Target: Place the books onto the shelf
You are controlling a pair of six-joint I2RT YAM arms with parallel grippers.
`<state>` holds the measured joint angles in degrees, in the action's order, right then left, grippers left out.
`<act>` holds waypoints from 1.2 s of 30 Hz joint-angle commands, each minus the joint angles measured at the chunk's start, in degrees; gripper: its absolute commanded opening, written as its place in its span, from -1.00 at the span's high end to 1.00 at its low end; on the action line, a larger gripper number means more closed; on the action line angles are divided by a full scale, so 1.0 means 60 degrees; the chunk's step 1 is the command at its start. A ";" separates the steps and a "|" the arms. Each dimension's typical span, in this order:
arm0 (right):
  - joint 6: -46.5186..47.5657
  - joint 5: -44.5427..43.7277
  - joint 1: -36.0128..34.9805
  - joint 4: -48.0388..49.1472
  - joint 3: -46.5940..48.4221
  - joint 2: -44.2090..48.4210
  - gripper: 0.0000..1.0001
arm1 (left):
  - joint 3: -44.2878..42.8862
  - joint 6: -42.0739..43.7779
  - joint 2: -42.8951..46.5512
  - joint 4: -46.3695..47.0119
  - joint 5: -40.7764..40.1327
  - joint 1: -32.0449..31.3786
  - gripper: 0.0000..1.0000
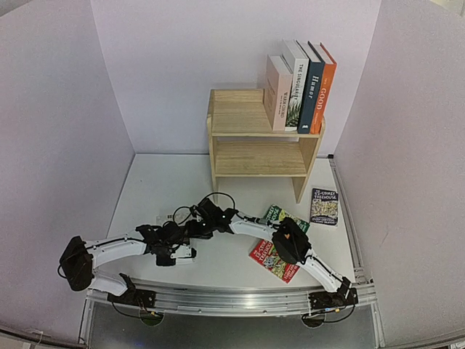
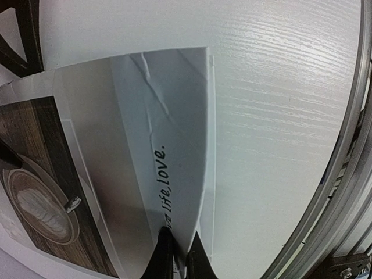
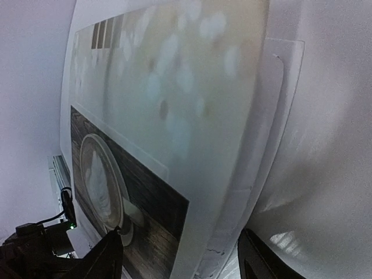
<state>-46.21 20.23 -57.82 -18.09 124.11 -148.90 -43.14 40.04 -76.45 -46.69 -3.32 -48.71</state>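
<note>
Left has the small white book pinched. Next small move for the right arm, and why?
Probably close the right gripper on the small white book: its open jaws straddle the book's edge, while the left gripper alone is shut on the spine end.

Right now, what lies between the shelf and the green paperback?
Only bare table; the top view shows it between the shelf and the green paperback.

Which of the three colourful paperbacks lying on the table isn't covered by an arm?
The dark Treehouse paperback, lying alone by the light wooden shelf's right leg; the green paperback and the red paperback lie partly under the right arm.
</note>
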 commanded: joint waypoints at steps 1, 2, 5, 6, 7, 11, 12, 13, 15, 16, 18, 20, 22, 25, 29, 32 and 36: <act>-0.0175 0.0643 -0.0017 0.0390 0.0312 -0.0423 -0.09 | 0.0181 0.0328 -0.0246 0.0188 0.0654 -0.0091 1.00; -0.0179 0.0541 -0.0010 0.0406 0.0188 -0.0348 0.07 | 0.0176 0.0332 -0.0243 0.0199 0.0648 -0.0090 0.99; -0.0219 0.0204 0.0056 0.0548 -0.0505 0.0082 0.50 | 0.0165 0.0246 -0.0132 0.0080 0.0651 -0.0085 0.57; -0.0233 0.0184 0.0079 0.0619 -0.0667 0.0177 0.64 | 0.0164 0.0227 -0.0076 0.0030 0.0589 -0.0085 0.22; -0.0241 0.0183 0.0096 0.0686 -0.0808 0.0252 0.78 | 0.0158 0.0213 -0.0019 -0.0019 0.0484 -0.0084 -0.17; -0.0134 0.0281 0.0121 0.0802 -0.1183 0.0436 1.00 | -0.0168 0.0013 0.0182 -0.0347 0.0133 -0.0025 -0.99; -0.0061 0.0305 0.0122 0.0812 -0.1293 0.0525 1.00 | -0.0393 -0.0077 0.0251 -0.0524 0.0122 0.0114 -0.99; 0.0036 0.0318 0.0120 0.0827 -0.1408 0.0646 1.00 | -0.0660 -0.0144 0.0330 -0.0746 0.0204 0.0365 -0.99; 0.0386 0.0340 0.0117 0.0854 -0.1657 0.0988 1.00 | -0.1391 -0.0168 0.0512 -0.1206 0.0858 0.1403 -0.99; 0.0564 0.0336 0.0125 0.0859 -0.1770 0.1151 1.00 | -0.1728 -0.0108 0.0526 -0.1482 0.1184 0.1901 -0.99; 0.1035 0.0269 0.0120 0.0894 -0.2090 0.1587 1.00 | -0.2433 0.0082 0.0419 -0.2016 0.1876 0.3066 -0.99; 0.1567 0.0152 0.0116 0.0981 -0.2524 0.2145 1.00 | -0.2978 0.0114 0.0062 -0.2441 0.2321 0.4147 -0.99; 0.2004 0.0111 0.0108 0.1189 -0.3024 0.2669 1.00 | -0.3251 -0.0021 -0.0384 -0.2691 0.2753 0.4978 -1.00; 0.2750 0.0102 0.0069 0.1449 -0.3768 0.3418 1.00 | -0.3715 -0.0216 -0.1083 -0.3170 0.3880 0.6012 -0.99; 0.3762 -0.0143 -0.0004 0.1591 -0.4731 0.4476 1.00 | -0.5021 0.0081 -0.1805 -0.4315 0.5671 0.6653 -0.99; 0.4393 -0.0427 -0.0090 0.1890 -0.5318 0.5215 1.00 | -0.5294 0.0730 -0.1950 -0.4741 0.6346 0.6543 -0.99; 0.5317 -0.0652 -0.0139 0.1972 -0.5574 0.5812 1.00 | -0.4751 0.1491 -0.1577 -0.4773 0.6856 0.6090 -0.99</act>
<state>-23.15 18.47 -57.98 -9.50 91.67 -120.05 -72.33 43.67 -88.38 -71.04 29.76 -9.62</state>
